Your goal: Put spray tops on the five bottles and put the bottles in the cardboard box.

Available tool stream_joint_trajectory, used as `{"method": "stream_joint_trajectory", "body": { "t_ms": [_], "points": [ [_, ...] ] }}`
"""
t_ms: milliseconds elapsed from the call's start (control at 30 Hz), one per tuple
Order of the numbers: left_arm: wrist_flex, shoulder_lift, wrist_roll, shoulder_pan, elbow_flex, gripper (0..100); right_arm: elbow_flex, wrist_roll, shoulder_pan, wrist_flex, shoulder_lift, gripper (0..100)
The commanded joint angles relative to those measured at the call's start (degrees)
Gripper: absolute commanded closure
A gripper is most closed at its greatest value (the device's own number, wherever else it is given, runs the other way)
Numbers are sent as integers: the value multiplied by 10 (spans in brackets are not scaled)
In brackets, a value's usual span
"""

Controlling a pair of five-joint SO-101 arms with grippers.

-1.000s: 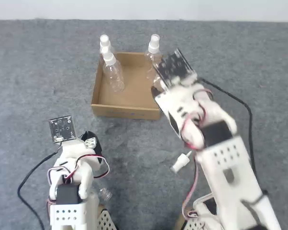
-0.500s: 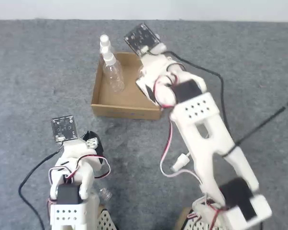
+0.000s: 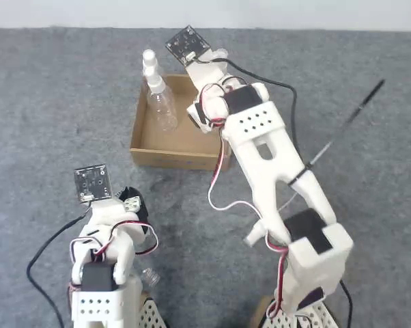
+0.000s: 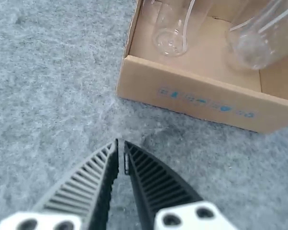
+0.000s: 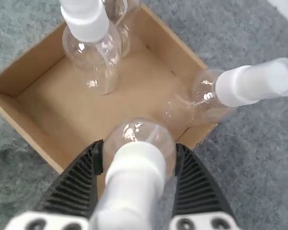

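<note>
The right gripper (image 5: 137,155) is clamping a clear plastic bottle with a white spray top (image 5: 139,143) by its shoulder. In the high view it is hanging the bottle over the right side of the shallow brown cardboard box (image 5: 134,91).

Two capped clear bottles (image 5: 94,57) are standing together in the box's far left corner. A tilting capped bottle (image 5: 216,96) is leaning at the right wall, and its base is possibly inside the box, though the wall is hiding that.

The held bottle should go straight down onto the bare floor between these neighbours. The jaws should part only once its base is seated, and the lift should then be vertical so the fingers are not clipping the leaning bottle.

The left gripper (image 4: 121,148) is hovering over the grey carpet (image 4: 48,72) before the box, jaws nearly together and holding nothing. A loose white spray top (image 3: 258,234) is lying on the carpet.
</note>
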Motion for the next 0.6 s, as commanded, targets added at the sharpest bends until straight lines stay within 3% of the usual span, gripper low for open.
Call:
{"method": "stream_joint_trajectory", "body": {
  "t_ms": [0,567],
  "points": [
    [2,-17,-4,2,-8,988,-62,-19,-1,3,16,992],
    [3,-17,-4,2,-8,988,-88,-54,0,0,71,969]
  ]
}}
